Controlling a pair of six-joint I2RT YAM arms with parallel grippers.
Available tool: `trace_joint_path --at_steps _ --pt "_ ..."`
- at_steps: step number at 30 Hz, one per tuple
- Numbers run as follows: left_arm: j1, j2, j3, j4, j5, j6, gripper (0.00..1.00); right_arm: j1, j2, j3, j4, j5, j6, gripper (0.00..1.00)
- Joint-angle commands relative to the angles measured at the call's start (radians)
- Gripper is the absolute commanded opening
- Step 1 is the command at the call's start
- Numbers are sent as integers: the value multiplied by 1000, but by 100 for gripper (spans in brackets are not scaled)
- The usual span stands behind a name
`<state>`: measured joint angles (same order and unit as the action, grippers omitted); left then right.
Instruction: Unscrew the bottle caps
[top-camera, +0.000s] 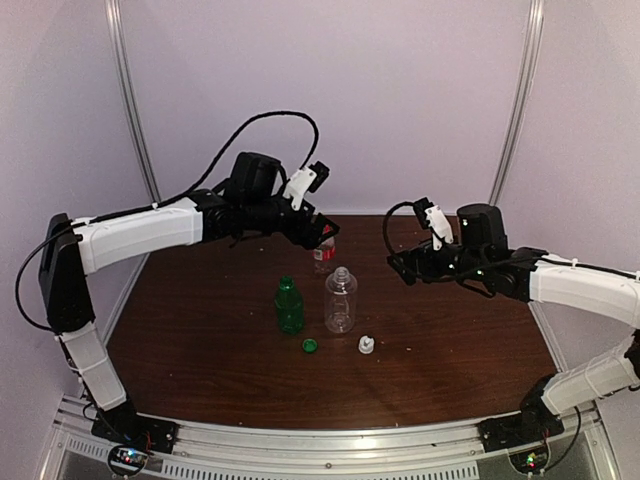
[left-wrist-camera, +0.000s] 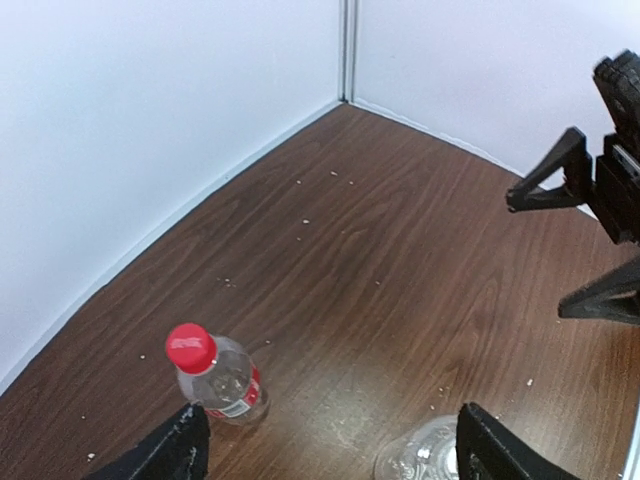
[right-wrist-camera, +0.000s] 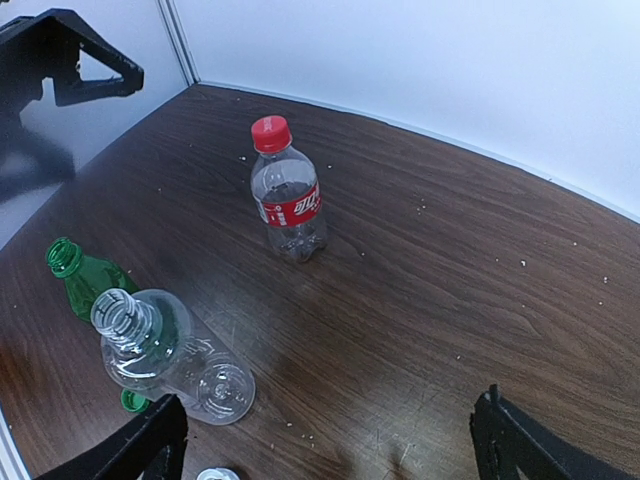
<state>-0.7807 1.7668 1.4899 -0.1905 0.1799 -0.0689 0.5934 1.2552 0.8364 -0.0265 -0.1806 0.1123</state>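
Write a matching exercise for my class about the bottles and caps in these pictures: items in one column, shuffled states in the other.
Column one:
1. green bottle
2. short red-label bottle
3. white cap

Column two:
a. red cap on its neck
b. lies loose on the table
c. stands upright, neck open

Pairs: 1-c, 2-a, 3-b

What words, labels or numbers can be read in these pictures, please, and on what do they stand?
Red label on the short bottle: white characters, too blurred to read.
No other text is visible.
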Motion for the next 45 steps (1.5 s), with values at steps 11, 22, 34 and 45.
trace_joint_path --at_steps 11,22,34,45 --pt "74 244 298 -46 -110 58 84 -6 -7 -8 13 2 2 100" --pt "95 398 398 -71 -143 99 77 -7 1 -10 5 -5 -3 100" --pt "113 464 441 -88 -128 96 57 -7 3 -11 -1 -16 -3 100" --pt "124 484 453 -86 -81 86 43 -7 -2 -19 -4 -13 -4 100"
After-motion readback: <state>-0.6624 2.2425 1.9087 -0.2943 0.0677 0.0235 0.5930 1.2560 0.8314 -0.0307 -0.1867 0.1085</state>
